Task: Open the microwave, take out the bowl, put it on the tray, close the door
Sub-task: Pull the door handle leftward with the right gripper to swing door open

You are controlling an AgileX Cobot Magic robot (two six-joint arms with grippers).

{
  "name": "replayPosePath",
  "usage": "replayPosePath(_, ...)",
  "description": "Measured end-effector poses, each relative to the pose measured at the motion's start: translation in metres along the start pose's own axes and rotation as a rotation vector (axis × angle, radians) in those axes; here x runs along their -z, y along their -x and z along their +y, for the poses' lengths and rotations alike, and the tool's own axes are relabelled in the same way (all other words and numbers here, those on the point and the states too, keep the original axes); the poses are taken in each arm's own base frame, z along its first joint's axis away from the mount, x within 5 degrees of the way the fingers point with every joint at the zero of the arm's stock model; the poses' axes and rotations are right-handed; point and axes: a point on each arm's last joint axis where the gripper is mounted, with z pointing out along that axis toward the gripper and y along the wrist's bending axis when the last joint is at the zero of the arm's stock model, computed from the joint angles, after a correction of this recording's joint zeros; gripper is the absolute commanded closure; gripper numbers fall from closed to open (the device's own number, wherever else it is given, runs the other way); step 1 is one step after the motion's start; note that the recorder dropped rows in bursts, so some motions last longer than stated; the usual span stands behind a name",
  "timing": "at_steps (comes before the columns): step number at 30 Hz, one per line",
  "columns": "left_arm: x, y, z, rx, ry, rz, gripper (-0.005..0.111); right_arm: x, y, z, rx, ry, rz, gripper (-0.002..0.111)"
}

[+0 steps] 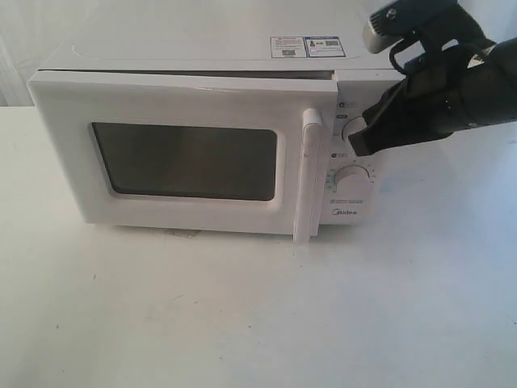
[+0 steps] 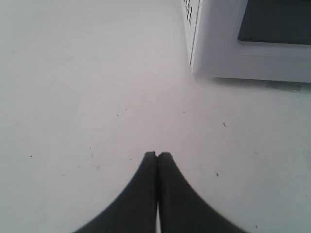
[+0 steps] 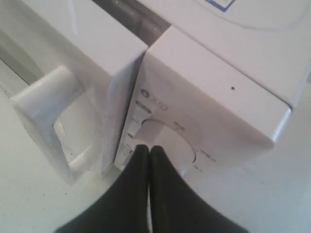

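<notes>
The white microwave (image 1: 202, 61) stands on the table with its door (image 1: 182, 158) swung slightly ajar; a gap shows along the door's top edge. The vertical white bar handle (image 1: 308, 178) juts out at the door's right side. My right gripper (image 1: 363, 144) is shut and empty, its tips just in front of the upper round knob (image 3: 165, 143) on the control panel, right of the handle (image 3: 46, 116). My left gripper (image 2: 157, 154) is shut and empty above the bare table, short of the microwave's lower left corner (image 2: 194, 63). The bowl is hidden. No tray is in view.
The lower knob (image 1: 353, 179) and the Midea logo sit below the right gripper. Stickers (image 1: 307, 46) lie on the microwave's top. White tabletop (image 1: 242, 315) stretches in front of the microwave and to its right.
</notes>
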Motion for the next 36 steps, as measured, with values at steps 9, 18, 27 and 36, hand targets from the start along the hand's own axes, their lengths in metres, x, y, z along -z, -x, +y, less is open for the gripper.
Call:
replayPosePath(9, 0.0, 0.0, 0.0, 0.0, 0.0, 0.0, 0.107, -0.004, 0.01, 0.027, 0.06, 0.108, -0.062, 0.108)
replayPosePath(18, 0.0, 0.0, 0.0, -0.003, 0.002, 0.0, 0.107, -0.017, 0.01, 0.03, 0.066, 0.103, -0.068, 0.108)
replayPosePath(27, 0.0, 0.0, 0.0, -0.003, 0.002, 0.0, 0.107, -0.017, -0.012, 0.054, 0.144, 0.377, 0.137, 0.108)
replayPosePath(36, 0.0, 0.0, 0.0, -0.003, 0.002, 0.0, 0.107, 0.057, -0.018, 0.074, 0.236, 0.606, 0.228, 0.108)
